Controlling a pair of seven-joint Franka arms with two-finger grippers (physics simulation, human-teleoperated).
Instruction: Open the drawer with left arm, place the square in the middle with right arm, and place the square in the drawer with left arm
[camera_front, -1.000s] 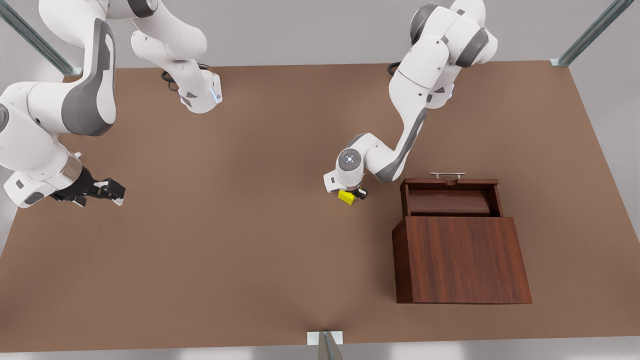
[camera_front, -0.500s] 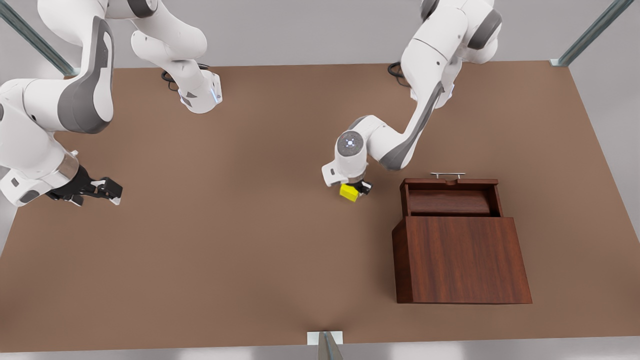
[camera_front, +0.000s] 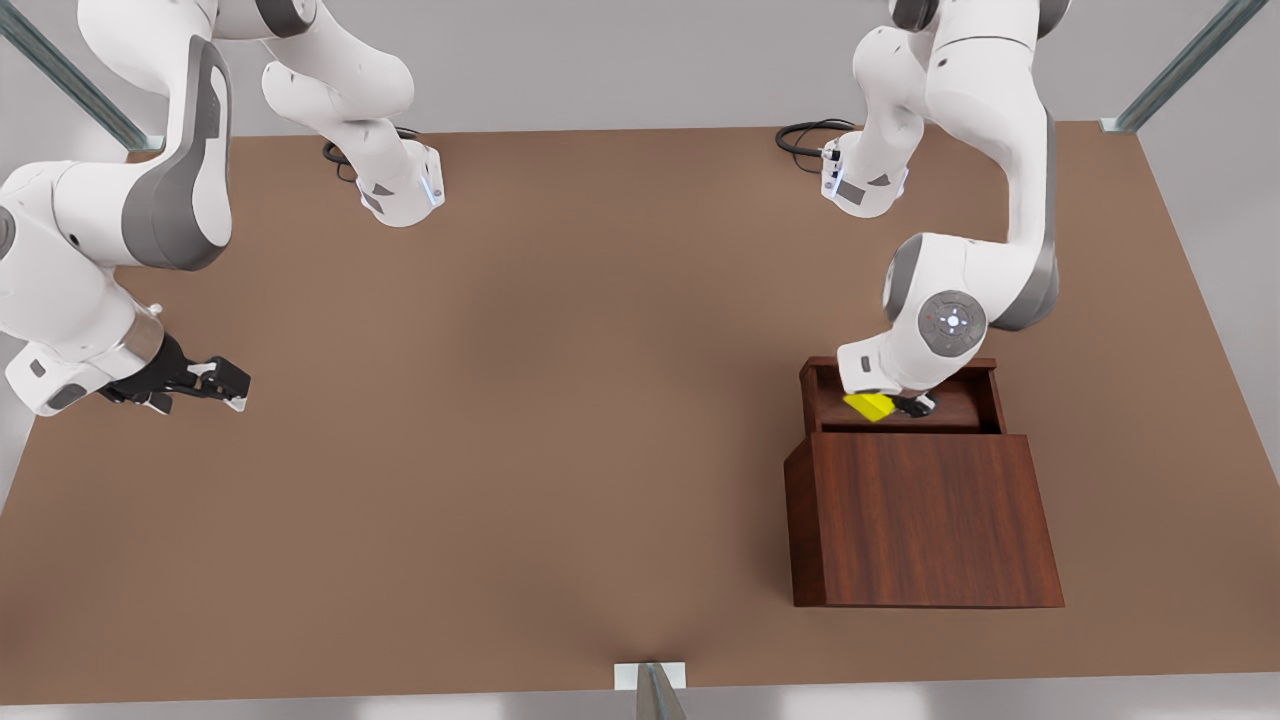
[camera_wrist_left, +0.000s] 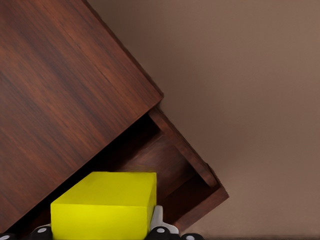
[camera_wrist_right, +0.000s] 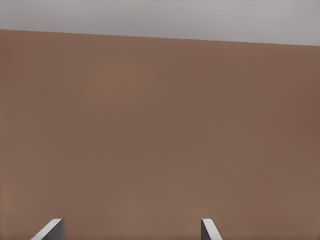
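The drawer (camera_front: 996, 398) stands pulled out of the dark wooden cabinet (camera_front: 920, 520) at the front view's right. My left gripper (camera_front: 892, 405) hangs over the drawer's open tray, shut on the square (camera_front: 867, 405), a small yellow cube. In the left wrist view the square (camera_wrist_left: 105, 205) sits between the black fingers, above the drawer's (camera_wrist_left: 187, 152) open tray and beside the cabinet top (camera_wrist_left: 60, 90). My right gripper (camera_front: 226, 384) waits low over the table at the front view's far left, open, with its fingertips (camera_wrist_right: 51, 230) apart over bare tabletop.
The brown table (camera_front: 520, 420) stretches between the two arms. Both arm bases (camera_front: 400, 195) stand at the far edge, with a black cable (camera_front: 800, 135) by the one on the front view's right. Metal frame posts rise at the corners.
My left gripper has carried the square from the middle of the table toward the front view's right, to above the open drawer. The right arm has barely moved.
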